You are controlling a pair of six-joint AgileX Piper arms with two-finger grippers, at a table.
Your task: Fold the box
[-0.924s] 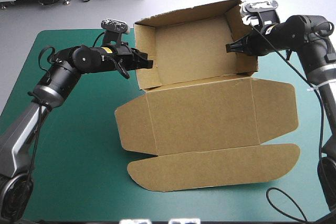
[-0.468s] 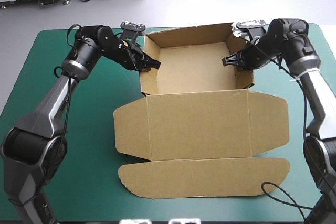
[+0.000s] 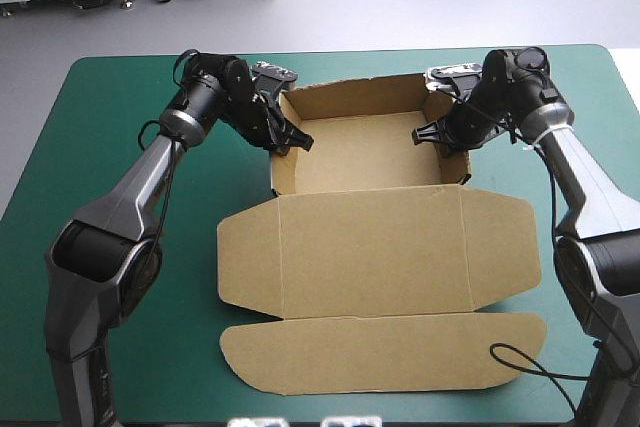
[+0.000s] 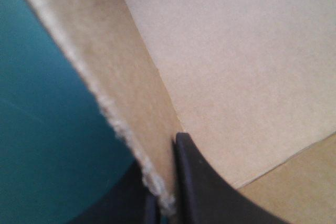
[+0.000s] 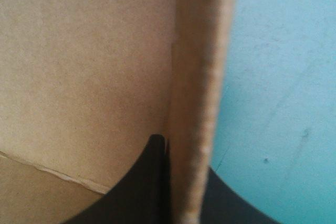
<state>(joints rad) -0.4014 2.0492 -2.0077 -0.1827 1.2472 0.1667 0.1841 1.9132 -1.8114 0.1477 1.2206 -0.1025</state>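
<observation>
Just changed: the box (image 3: 360,152) has come down from a tilted, skewed pose and now sits square and level, and both grippers have come nearer the robot with it.
Meaning: the tray looks formed, its walls up. By my judgement the lid is the step left.
Left gripper (image 3: 296,143): all but closed on the left side wall (image 4: 131,103), with one black finger (image 4: 202,182) inside the tray and one outside.
Right gripper (image 3: 424,135): the same nearly closed pinch, on the right side wall (image 5: 197,103).
Box: the tray spans the gap between the two grippers. The lid (image 3: 370,247) and front flap (image 3: 380,352) lie flat, nearer the robot than either gripper.
Edges: each wall's rough top edge runs ahead from between the fingers.
Room: bare teal-green cover (image 3: 130,307) lies outside each gripper, so either can back away outward.
</observation>
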